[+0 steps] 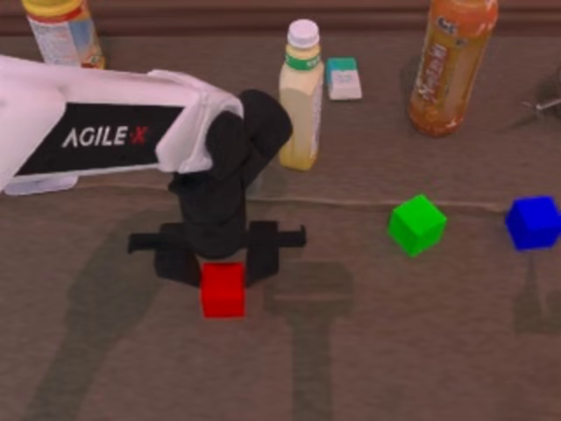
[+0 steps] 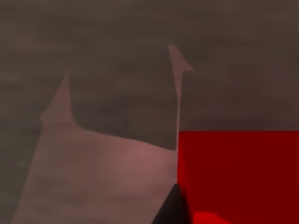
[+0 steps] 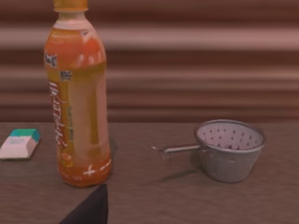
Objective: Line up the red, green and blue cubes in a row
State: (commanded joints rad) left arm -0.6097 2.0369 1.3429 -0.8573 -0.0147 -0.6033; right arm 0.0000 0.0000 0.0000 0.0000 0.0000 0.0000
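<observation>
The red cube sits left of the table's middle, between the fingers of my left gripper, which comes down on it from above and is shut on it. In the left wrist view the red cube fills one side, with a dark fingertip pressed against its face. The green cube lies to the right of centre. The blue cube rests near the right edge, roughly level with the green one. My right gripper is out of the top view; one fingertip shows, with nothing held.
Along the back stand a pale yellow bottle, a tall orange drink bottle and another bottle at the far left. A white and teal box lies between them. A metal strainer sits at the back right.
</observation>
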